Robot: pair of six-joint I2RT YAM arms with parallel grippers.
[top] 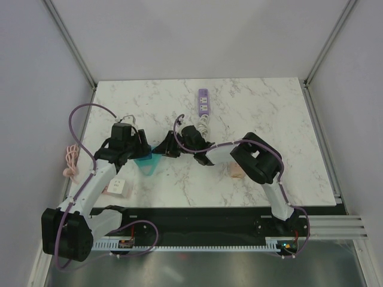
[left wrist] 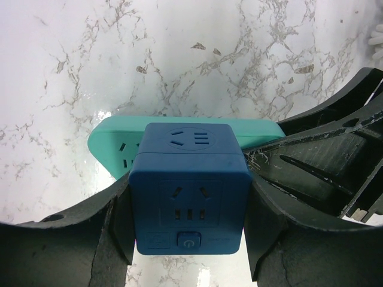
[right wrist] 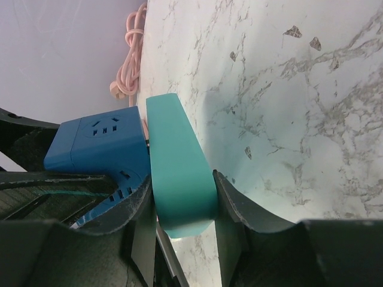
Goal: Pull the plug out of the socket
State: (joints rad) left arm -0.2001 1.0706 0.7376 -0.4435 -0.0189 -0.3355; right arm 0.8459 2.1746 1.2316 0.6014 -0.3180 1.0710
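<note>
The plug (left wrist: 190, 191), a blue cube, sits flat against the face of the socket (right wrist: 179, 173), a teal strip, held over the left part of the counter (left wrist: 72, 72). Each arm takes one part, I think so that the two can be pulled apart. The left fingers (left wrist: 114, 233), about half spread, clamp the cube's sides. The right fingers (right wrist: 233, 215), nearly together, pinch the thin strip.

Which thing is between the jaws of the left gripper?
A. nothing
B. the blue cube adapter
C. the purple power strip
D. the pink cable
B: in the left wrist view the jaws of the left gripper press both sides of the blue cube adapter, which sits on the teal power strip.
</note>
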